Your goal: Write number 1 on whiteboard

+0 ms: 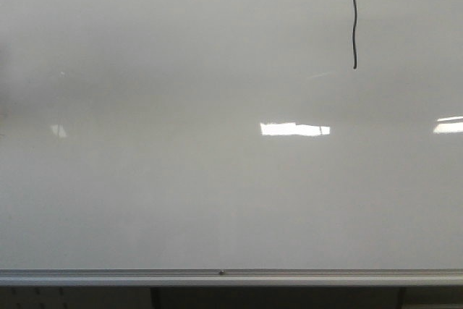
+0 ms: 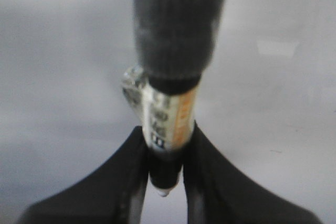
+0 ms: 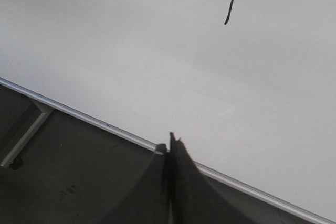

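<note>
The whiteboard (image 1: 181, 193) fills the front view, glossy pale grey, with a silver rail (image 1: 231, 276) along its lower edge. The number 1 (image 1: 354, 16) is a thin wavy black vertical stroke at the upper right; its lower end also shows in the right wrist view (image 3: 232, 1). Neither arm shows in the front view. In the left wrist view my left gripper (image 2: 168, 148) has between its fingers a marker (image 2: 168, 114) with a dark cap end and a printed clear barrel, held in front of the board (image 2: 63, 77). My right gripper (image 3: 169, 148) is shut and empty, over the board's rail (image 3: 79, 114).
Bright rectangular light reflections (image 1: 294, 129) lie across the board's middle and right edge. Below the rail is a dark surface (image 3: 68, 177) with a pale metal bar (image 3: 23, 137).
</note>
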`<control>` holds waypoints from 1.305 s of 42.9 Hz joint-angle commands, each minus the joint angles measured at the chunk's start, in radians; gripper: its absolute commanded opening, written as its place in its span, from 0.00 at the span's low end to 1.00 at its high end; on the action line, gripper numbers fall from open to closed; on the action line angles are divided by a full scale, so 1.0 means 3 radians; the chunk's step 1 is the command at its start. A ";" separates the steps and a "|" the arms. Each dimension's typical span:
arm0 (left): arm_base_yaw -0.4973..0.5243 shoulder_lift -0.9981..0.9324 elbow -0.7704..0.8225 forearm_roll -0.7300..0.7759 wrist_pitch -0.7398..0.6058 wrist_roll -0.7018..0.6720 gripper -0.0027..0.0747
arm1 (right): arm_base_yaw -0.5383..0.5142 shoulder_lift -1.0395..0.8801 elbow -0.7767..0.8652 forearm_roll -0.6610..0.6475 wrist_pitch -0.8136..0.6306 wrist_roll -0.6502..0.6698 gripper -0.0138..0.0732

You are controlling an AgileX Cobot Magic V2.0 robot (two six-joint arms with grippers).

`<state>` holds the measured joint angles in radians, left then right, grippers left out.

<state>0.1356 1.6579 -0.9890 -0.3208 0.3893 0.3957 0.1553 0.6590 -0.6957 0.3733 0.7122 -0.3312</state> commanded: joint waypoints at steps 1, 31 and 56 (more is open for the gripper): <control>-0.0029 -0.0098 -0.0086 -0.0044 -0.0204 -0.0019 0.39 | -0.0021 -0.0011 -0.0081 0.0079 -0.0231 0.0006 0.06; -0.0024 -0.1470 0.0285 0.0046 0.0065 -0.0041 0.21 | -0.0021 -0.0011 -0.0079 0.0007 -0.0901 0.0302 0.06; -0.0995 -0.3162 0.1441 0.0026 -0.0763 -0.0003 0.01 | -0.0021 -0.0889 0.0853 0.0043 -0.1872 0.0418 0.06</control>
<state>-0.1192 0.7715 -0.5717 -0.2960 0.2539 0.3951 0.1553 0.4350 -0.4474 0.3726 0.2500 -0.2082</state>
